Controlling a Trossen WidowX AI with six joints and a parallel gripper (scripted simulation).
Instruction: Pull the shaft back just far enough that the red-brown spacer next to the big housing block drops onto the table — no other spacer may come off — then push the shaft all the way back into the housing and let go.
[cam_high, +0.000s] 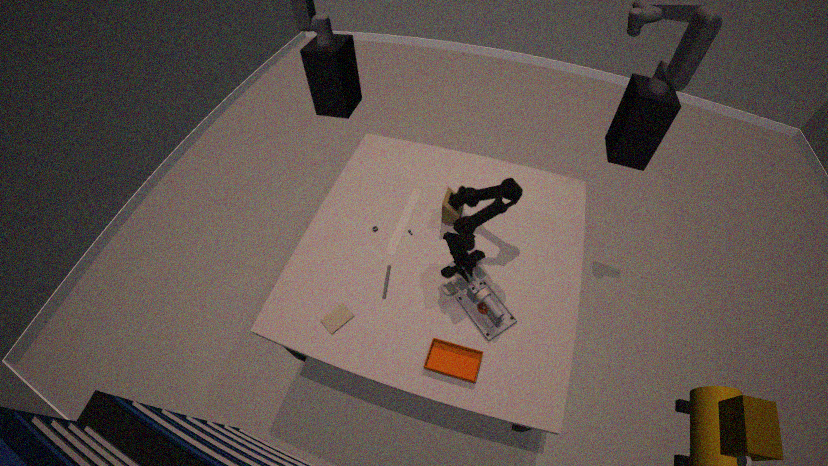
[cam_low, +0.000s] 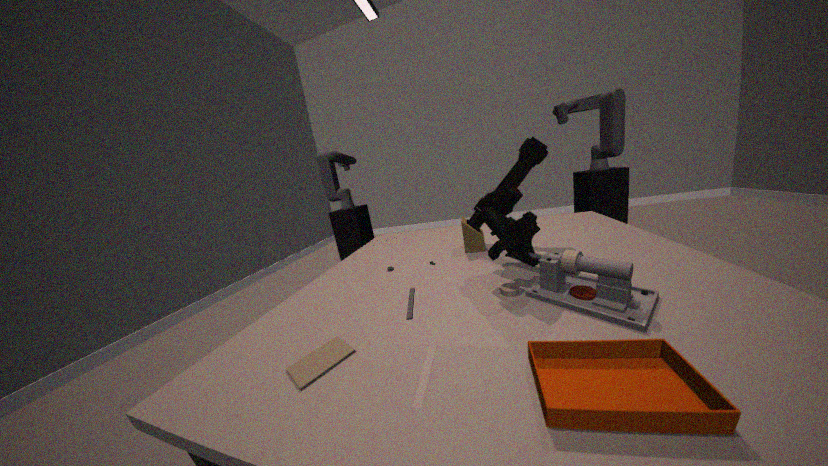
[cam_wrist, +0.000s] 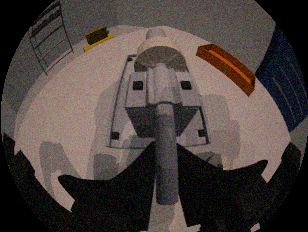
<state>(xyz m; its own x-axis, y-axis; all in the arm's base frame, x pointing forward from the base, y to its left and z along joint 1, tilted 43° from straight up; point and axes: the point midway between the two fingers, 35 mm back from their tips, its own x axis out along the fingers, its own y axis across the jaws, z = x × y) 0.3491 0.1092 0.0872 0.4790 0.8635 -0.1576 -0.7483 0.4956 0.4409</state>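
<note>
My gripper (cam_high: 468, 275) (cam_low: 534, 259) (cam_wrist: 162, 145) is shut on the grey shaft (cam_wrist: 166, 130), behind the small support block (cam_low: 552, 276) (cam_wrist: 138, 99). The shaft runs through that block toward the big housing block (cam_low: 614, 290), which has a long grey cylinder (cam_low: 608, 266) on top. The red-brown spacer (cam_high: 482, 307) (cam_low: 582, 292) lies flat on the base plate (cam_low: 634, 320) (cam_high: 489, 335), between the two blocks. A pale spacer (cam_low: 570, 261) (cam_wrist: 161, 52) sits upright in line with the shaft, between support block and cylinder. Whether the shaft's tip is inside the housing is hidden.
An orange tray (cam_high: 453, 361) (cam_low: 625, 384) stands in front of the fixture. A pale ring-like piece (cam_low: 511, 289) (cam_high: 450, 288) is beside the base plate. A beige board (cam_high: 337, 318) (cam_low: 321, 363) and a grey bar (cam_high: 386, 282) (cam_low: 410, 303) lie to the left.
</note>
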